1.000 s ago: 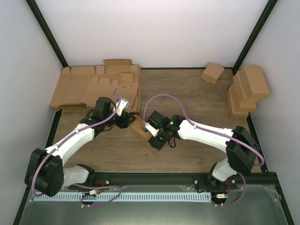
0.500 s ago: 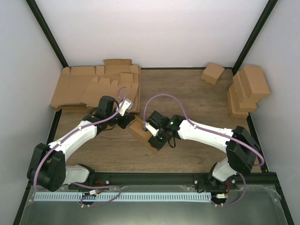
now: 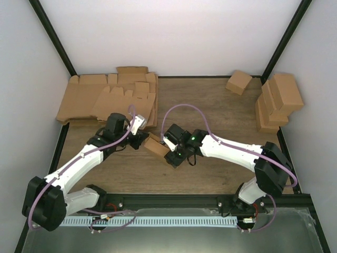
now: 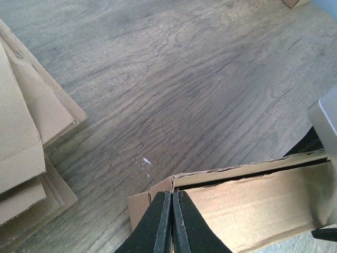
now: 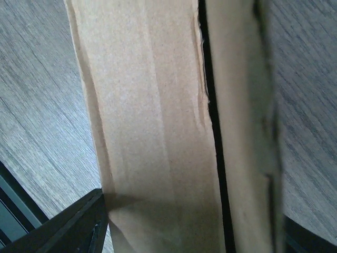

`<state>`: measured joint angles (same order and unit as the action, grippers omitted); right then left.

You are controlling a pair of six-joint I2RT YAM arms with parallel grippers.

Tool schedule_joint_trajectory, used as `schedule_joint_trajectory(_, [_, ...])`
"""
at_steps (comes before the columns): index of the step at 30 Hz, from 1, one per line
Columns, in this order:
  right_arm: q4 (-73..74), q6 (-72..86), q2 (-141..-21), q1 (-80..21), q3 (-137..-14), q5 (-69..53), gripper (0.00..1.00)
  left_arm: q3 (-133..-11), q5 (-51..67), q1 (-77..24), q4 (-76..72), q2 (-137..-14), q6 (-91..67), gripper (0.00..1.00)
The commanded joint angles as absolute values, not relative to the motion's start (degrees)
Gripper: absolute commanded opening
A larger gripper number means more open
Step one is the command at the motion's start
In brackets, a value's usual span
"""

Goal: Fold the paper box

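- Paper box (image 3: 157, 146): a partly folded cardboard piece held up above the middle of the wooden surface (image 3: 210, 108), set at a slant with its left end farther and its right end nearer. It sits between the two end effectors.
- In the left wrist view its long top seam gapes as a dark slit between two cardboard edges.
- Left end effector (image 3: 142, 138): fingers (image 4: 160, 221) pressed together with only a hairline between them, their tips at the box's left end, right at the corner of the cardboard. I cannot tell whether a thin flap is caught between them.
- Right end effector (image 3: 174, 156): spread wide over the box's right, nearer end, with one dark finger (image 5: 79, 229) on each side of the cardboard. I cannot tell whether the fingers press on the walls or only stand beside them.
- Flat cardboard sheets (image 3: 105, 97): a loose, overlapping stack in the far left corner, reaching close to the box.
- Finished boxes (image 3: 279, 100): a pile against the right edge.
- Single small box (image 3: 238, 82): on its own at the far side, just left of that pile.
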<state>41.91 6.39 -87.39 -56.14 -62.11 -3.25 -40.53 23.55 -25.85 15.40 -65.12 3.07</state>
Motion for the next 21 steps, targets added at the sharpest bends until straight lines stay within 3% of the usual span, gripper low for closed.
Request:
schedule_joint_trajectory(1, [39.45,7.76,-87.43,-56.6,-63.11,-2.29,0.66,-38.7,24.07,-26.6,15.53,-64.55,1.97,0.04])
schedule_joint_trajectory(5, [37.84,9.04,-87.3,-56.6,-62.69,-1.21,0.7,-36.83,23.69,-27.31,14.12,-63.92,0.15,0.04])
schedule_joint_trajectory(10, [36.66,9.97,-87.51,-56.6,-62.66,-0.56,0.62,-36.47,22.24,-27.9,14.81,-63.9,-1.07,0.04])
schedule_joint_trajectory(21, [36.99,10.2,-87.9,-56.6,-62.14,-0.12,0.62,-34.5,19.1,-28.48,14.4,-61.74,-6.25,0.04])
